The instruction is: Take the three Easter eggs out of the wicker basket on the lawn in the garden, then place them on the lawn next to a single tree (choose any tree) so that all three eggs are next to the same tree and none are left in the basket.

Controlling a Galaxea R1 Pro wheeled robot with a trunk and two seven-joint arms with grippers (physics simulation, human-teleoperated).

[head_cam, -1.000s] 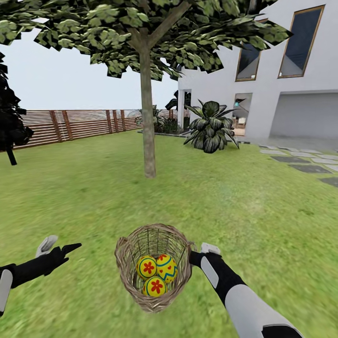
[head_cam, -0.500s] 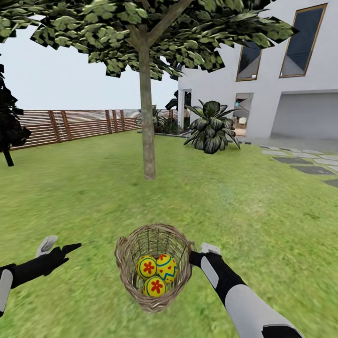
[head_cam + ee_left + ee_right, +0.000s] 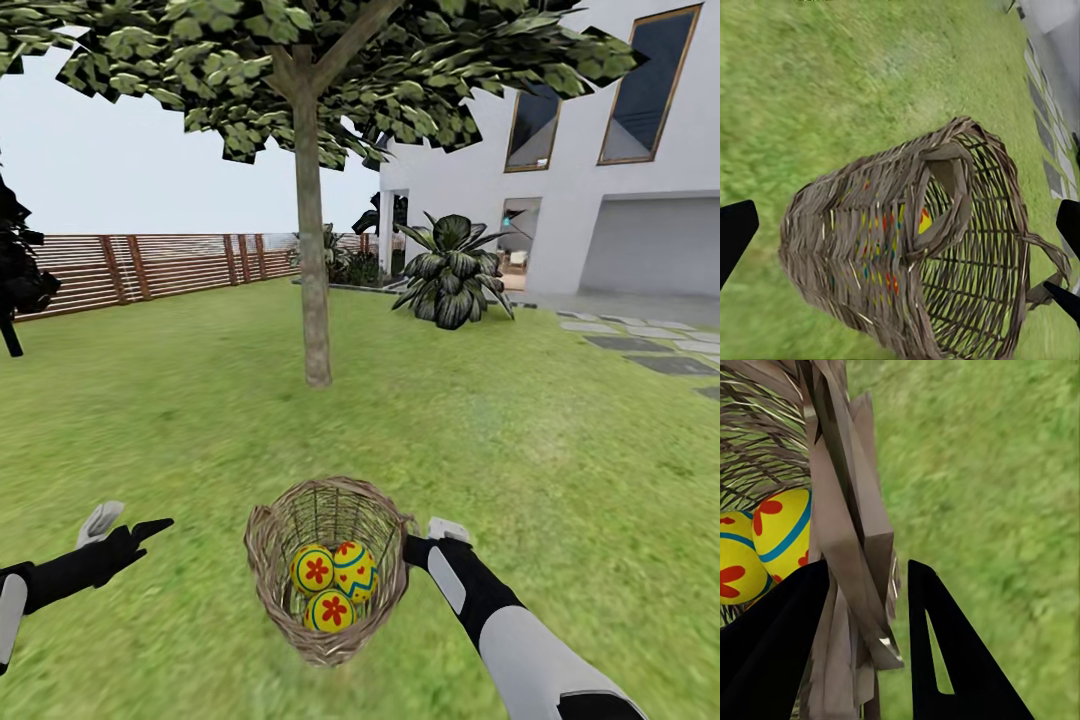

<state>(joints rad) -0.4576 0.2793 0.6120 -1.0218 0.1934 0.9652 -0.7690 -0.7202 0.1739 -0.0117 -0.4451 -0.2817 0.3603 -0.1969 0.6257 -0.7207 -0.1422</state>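
The tree (image 3: 316,300) looks a bit closer than before, so the right gripper (image 3: 866,607), clamped on the wicker basket (image 3: 327,565) rim, carries 3 Easter eggs (image 3: 333,584) there, while the left gripper (image 3: 125,528) stays apart.

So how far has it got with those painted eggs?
Nothing is finished yet: all three Easter eggs sit inside the wicker basket. In hand, the right gripper clamps the basket's rim, carrying it above the lawn, while the left gripper hangs open and empty. The tree stands ahead. Left to do: lay each egg on the grass beside it.
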